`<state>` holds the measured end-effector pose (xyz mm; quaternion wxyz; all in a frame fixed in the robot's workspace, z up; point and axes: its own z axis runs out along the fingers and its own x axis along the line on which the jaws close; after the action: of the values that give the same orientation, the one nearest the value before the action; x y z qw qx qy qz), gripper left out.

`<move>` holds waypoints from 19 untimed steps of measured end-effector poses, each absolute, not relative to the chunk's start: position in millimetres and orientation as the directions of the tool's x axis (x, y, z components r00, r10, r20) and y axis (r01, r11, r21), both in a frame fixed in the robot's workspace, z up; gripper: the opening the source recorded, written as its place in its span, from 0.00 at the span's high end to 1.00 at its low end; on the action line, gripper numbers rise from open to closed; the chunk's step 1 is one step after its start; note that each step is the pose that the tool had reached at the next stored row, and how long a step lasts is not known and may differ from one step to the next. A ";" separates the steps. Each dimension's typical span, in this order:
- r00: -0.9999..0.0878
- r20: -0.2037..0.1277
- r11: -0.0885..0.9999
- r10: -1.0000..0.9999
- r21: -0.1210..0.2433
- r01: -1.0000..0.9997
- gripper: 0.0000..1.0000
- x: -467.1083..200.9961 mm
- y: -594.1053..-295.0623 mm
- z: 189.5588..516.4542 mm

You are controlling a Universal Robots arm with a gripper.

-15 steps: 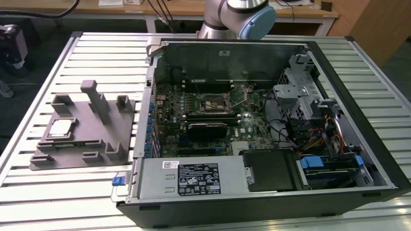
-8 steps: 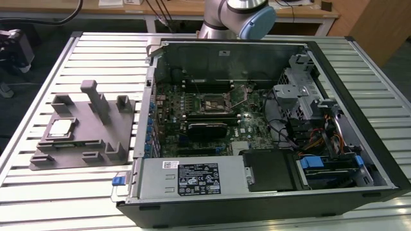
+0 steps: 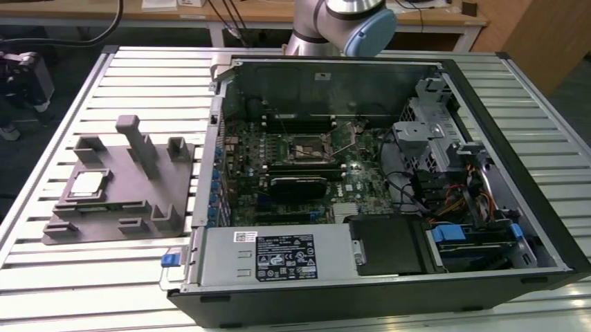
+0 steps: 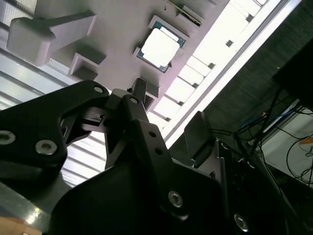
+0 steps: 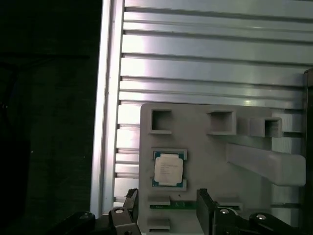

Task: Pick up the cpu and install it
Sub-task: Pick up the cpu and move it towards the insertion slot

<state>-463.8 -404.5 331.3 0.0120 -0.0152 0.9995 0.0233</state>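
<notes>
The cpu is a small silver-topped square lying flat in a recess on the grey fixture, at the exterior view's left. Both wrist views show it from above: cpu, cpu. My gripper hangs well above the fixture, open, with nothing between its black fingers. In the second wrist view the gripper is apart from the chip. The dark socket frame sits on the motherboard inside the open computer case.
The open computer case lies on the slatted metal table, with a power supply, cables and a drive cage inside. Upright posts rise from the fixture beside the cpu. The arm's base stands behind the case.
</notes>
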 end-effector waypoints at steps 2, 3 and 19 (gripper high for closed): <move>-0.999 -0.025 0.999 -0.020 0.046 -0.022 0.41 -463.9 -404.4 327.6; -1.000 -0.025 0.999 -0.017 0.046 -0.018 0.41 -463.8 -404.4 325.7; -1.000 -0.025 0.999 -0.013 0.041 -0.014 0.21 -457.7 -405.3 296.8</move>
<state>-457.7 -405.3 296.8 0.0125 -0.0069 0.9997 0.0208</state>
